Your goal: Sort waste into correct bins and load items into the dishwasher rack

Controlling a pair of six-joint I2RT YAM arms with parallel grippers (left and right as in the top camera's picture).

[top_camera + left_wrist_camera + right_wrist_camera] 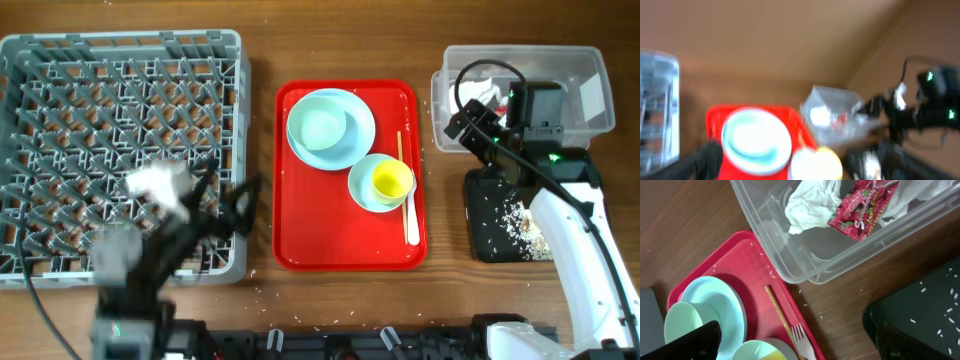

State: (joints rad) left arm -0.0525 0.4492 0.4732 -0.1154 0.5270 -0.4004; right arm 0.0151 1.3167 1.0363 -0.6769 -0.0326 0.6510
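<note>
I see the napkin point(810, 205) and sachet wrapper point(862, 207) in the clear tub point(840, 255) right of the red tray point(300, 200). The 2 bowls point(322, 125) and cup point(390, 180) on it need racking. My left tool point(232, 205) and right tool point(468, 122) are fully open.

Napkin point(810, 205) and wrapper point(862, 207) lie in clear tub point(840, 255)

Glossy red plastic tray point(300, 230), clear plastic tub point(840, 255), crumpled paper napkin point(807, 205).
</note>
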